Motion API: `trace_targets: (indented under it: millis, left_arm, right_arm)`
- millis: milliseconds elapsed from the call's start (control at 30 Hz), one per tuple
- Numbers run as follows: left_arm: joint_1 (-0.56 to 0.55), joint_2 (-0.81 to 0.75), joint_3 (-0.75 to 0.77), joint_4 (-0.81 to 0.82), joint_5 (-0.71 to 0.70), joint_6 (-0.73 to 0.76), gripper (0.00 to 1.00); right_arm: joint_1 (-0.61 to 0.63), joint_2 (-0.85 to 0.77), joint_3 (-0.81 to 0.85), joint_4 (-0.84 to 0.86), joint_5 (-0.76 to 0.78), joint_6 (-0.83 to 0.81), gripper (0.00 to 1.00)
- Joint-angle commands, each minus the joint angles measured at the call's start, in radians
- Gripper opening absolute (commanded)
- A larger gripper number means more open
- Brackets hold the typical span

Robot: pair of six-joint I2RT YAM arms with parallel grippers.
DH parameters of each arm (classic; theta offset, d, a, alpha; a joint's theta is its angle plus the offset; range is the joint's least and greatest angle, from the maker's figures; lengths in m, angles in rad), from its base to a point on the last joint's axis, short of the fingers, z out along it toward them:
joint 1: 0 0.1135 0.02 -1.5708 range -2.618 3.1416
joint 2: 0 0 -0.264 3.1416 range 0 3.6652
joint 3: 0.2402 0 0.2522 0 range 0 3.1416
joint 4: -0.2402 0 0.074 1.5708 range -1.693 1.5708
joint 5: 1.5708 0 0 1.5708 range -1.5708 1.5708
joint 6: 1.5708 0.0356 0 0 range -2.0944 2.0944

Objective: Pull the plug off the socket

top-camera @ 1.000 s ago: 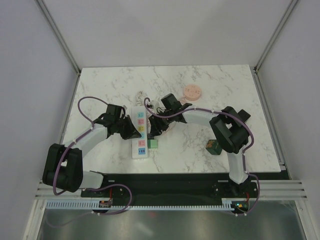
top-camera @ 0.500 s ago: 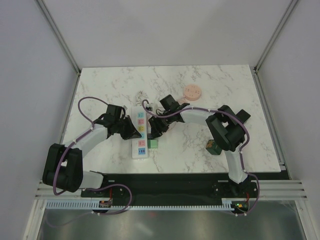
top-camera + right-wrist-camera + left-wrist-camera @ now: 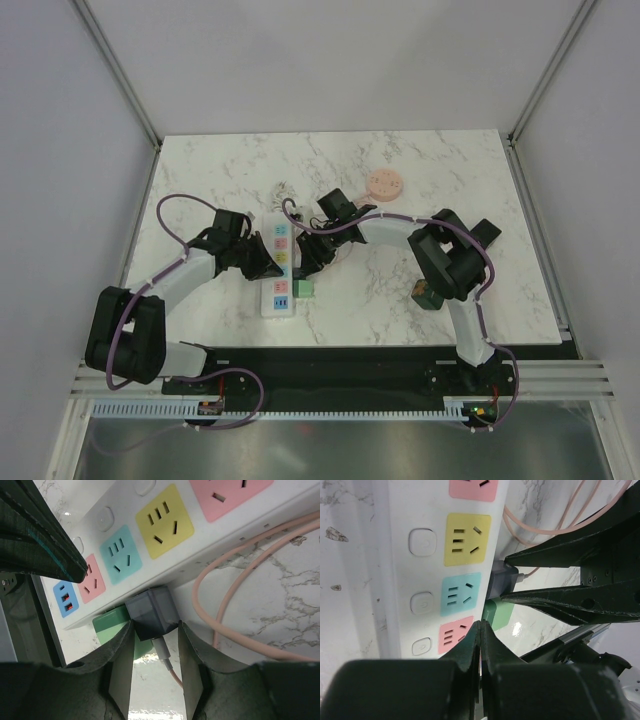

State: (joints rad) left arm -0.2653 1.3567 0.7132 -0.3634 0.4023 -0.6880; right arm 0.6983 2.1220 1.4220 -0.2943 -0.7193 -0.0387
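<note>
Grey plug [image 3: 150,611] is pinched by outstretched right hand [image 3: 155,632]; closed left hand [image 3: 481,630] touches socket [image 3: 395,555].

The socket [image 3: 280,285] is a long white strip lying flat on the marble surface [image 3: 400,170]. Its outlets face up in a row: pink, yellow, teal, pink, blue, with round buttons alongside. The plug [image 3: 150,611], a small grey cube trailing a thin pink cord, sits against the strip's long side by the teal outlet.
</note>
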Motion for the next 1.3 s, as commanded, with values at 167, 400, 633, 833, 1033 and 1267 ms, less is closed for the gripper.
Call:
trace_targets:
  millis: [167, 400, 633, 833, 1033, 1267]
  left_arm:
    - [-0.003, 0.027, -0.009, 0.034, 0.013, 0.024, 0.02]
    - [-0.003, 0.048, -0.018, 0.035, -0.019, 0.022, 0.02]
    - [-0.003, 0.025, -0.015, 0.035, -0.026, 0.022, 0.02]
    - [-0.003, 0.015, -0.011, 0.035, -0.020, 0.021, 0.02]
    - [-0.006, -0.014, 0.000, 0.035, -0.014, 0.025, 0.05]
    - [-0.025, -0.091, -0.018, 0.034, -0.039, 0.039, 0.47]
  right_arm:
    - [0.001, 0.016, 0.028, -0.011, -0.028, -0.046, 0.25]
    - [-0.006, 0.012, 0.023, -0.052, -0.022, -0.079, 0.11]
    - [-0.016, -0.022, 0.043, -0.091, 0.009, -0.076, 0.06]
    - [-0.014, -0.068, 0.066, -0.089, 0.066, 0.037, 0.15]
    - [-0.014, -0.169, 0.003, 0.004, 0.159, 0.206, 0.32]
    - [-0.006, -0.284, -0.109, 0.118, 0.161, 0.367, 0.47]
